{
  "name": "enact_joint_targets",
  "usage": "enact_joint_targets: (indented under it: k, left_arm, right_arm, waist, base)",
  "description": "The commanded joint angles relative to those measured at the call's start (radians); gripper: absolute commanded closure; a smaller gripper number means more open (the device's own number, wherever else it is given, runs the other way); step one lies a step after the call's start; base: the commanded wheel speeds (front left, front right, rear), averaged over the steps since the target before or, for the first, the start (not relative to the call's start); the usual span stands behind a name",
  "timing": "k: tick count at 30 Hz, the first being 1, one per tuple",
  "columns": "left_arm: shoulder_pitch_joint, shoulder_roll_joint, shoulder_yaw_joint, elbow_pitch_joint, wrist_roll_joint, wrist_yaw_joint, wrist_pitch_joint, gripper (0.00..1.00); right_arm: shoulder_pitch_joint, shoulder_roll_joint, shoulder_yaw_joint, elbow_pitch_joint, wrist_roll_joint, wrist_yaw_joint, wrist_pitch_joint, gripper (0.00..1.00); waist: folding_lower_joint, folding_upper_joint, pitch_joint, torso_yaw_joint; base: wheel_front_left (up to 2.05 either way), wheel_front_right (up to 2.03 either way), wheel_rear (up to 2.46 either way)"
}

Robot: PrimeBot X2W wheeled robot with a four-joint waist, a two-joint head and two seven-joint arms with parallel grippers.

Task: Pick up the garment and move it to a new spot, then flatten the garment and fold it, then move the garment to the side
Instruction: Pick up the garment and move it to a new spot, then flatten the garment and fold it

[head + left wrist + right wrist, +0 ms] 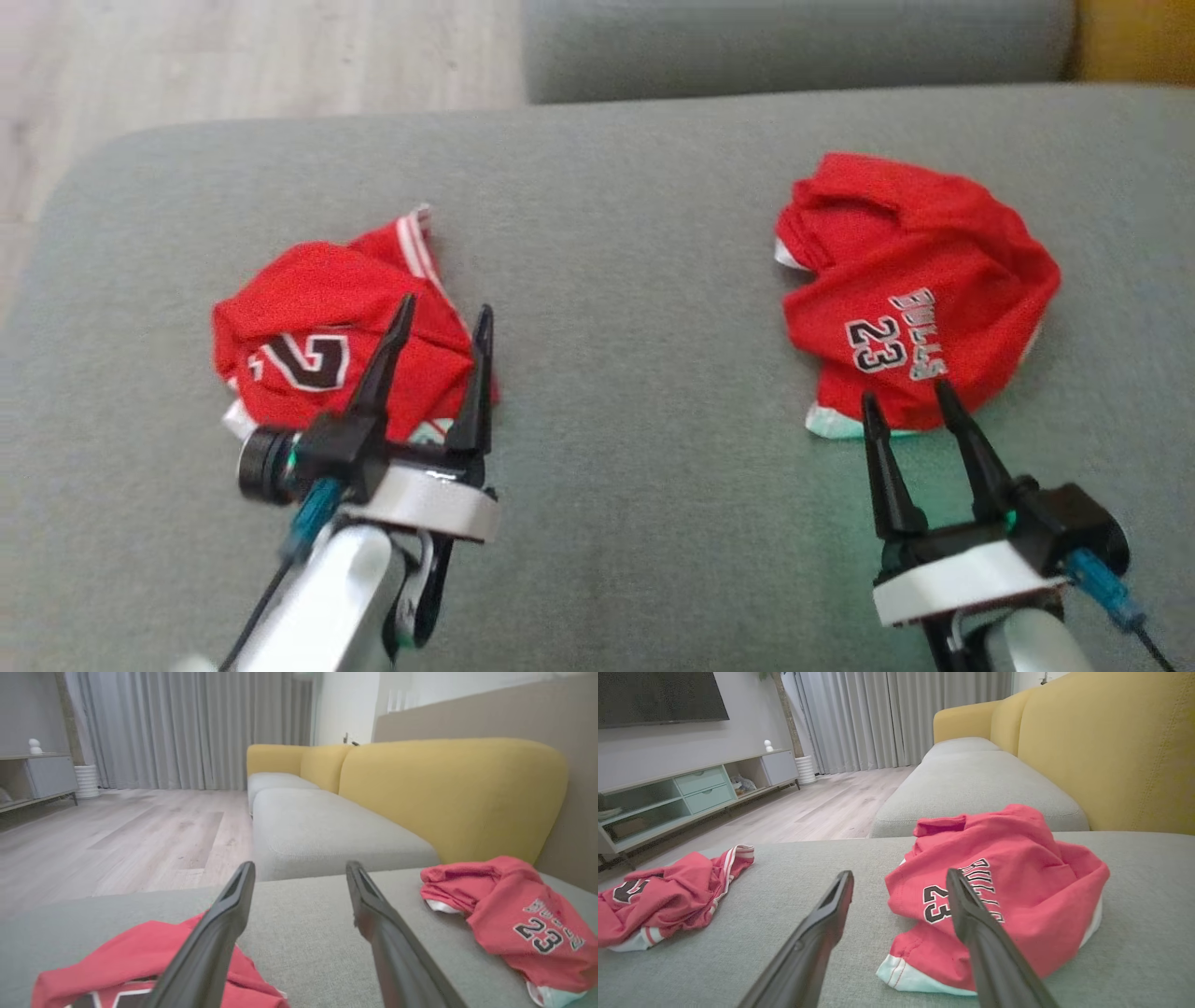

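So far: none of your task is done; both garments lie crumpled, neither flattened nor folded.
Numeral jersey: the crumpled red jersey with a large black-and-white numeral and white-striped trim (308, 299) lies on the grey fabric sofa seat (635, 280), toward your robot's left.
Bulls jersey: the bunched red jersey printed "BULLS 23" (920, 252) lies on the same seat, well apart to the right.
Left arm: your left gripper (445, 306) hovers over the numeral jersey's near edge, jaws spread wide and empty; you cannot tell whether they touch the cloth.
Right arm: your right gripper (906, 390) has wide, empty jaws, tips at the Bulls jersey's near hem.
Remaining: by my judgement everything: pick up, move, flatten, fold, set aside.
Doubt: the pictures do not settle which jersey is meant.
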Motion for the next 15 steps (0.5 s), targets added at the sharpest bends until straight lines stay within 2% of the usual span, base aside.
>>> enact_joint_targets:
  k: [1, 5, 8, 15]
  left_arm:
    - [-0.011, -0.002, 0.064, -0.061, 0.012, 0.01, -0.009, 0.0]
    - [0.081, -0.04, 0.131, -0.126, 0.056, 0.005, -0.009, 0.0]
    - [0.114, -0.065, 0.16, -0.131, 0.078, -0.023, -0.009, 0.0]
    - [0.103, -0.072, 0.213, -0.119, 0.161, -0.09, -0.009, 0.0]
  right_arm:
    - [-0.009, -0.005, 0.018, -0.026, -0.009, -0.001, -0.006, 0.0]
    - [0.002, -0.005, 0.001, -0.025, 0.011, -0.001, -0.006, 0.0]
    - [0.006, -0.005, -0.003, -0.023, 0.009, -0.001, -0.006, 0.0]
    - [-0.014, -0.005, -0.001, 0.016, -0.03, -0.001, -0.006, 0.0]
  waist:
    - [0.0003, -0.0001, -0.027, 0.031]
    - [0.0003, -0.0001, -0.027, 0.04]
    - [0.0003, -0.0001, -0.029, 0.043]
    - [0.0003, -0.0001, -0.004, 0.044]
  base:
    - [0.0, 0.0, 0.0]
    - [0.0, 0.0, 0.0]
    - [0.0, 0.0, 0.0]
    - [0.0, 0.0, 0.0]
